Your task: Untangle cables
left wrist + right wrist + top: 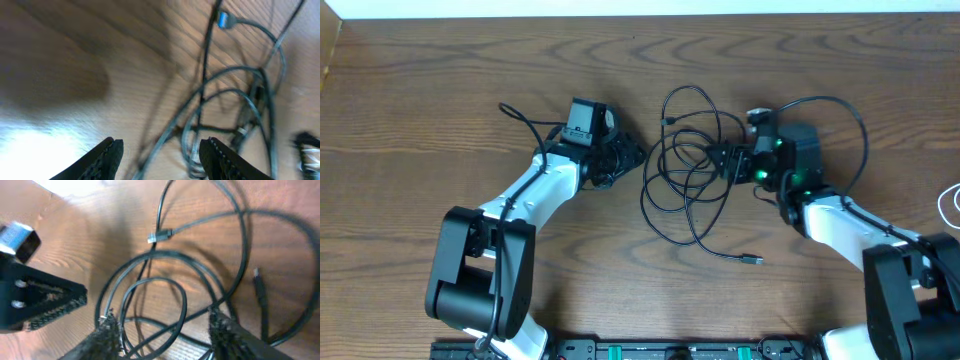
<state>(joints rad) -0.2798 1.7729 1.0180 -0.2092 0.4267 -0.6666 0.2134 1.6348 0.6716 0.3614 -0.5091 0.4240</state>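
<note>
The thin black cords [692, 160] lie in one loopy heap in the middle of the brown wooden counter [440, 100]. They cross over each other many times. I think there are two, but the loops make them hard to count. One small plug end [752, 260] sticks out at the bottom of the heap.

There is one white cord [943, 205]. It sits at the far right edge, well apart from the heap, so it is not mixed in.

There are two arms. The left gripper [162, 144] is just beside the heap on one side, and the right gripper [162, 322] is at the other side. Both are spread apart and pinch nothing. I think they are spread so a cord can slip in between. Then each could pull a different cord its own way.
</note>
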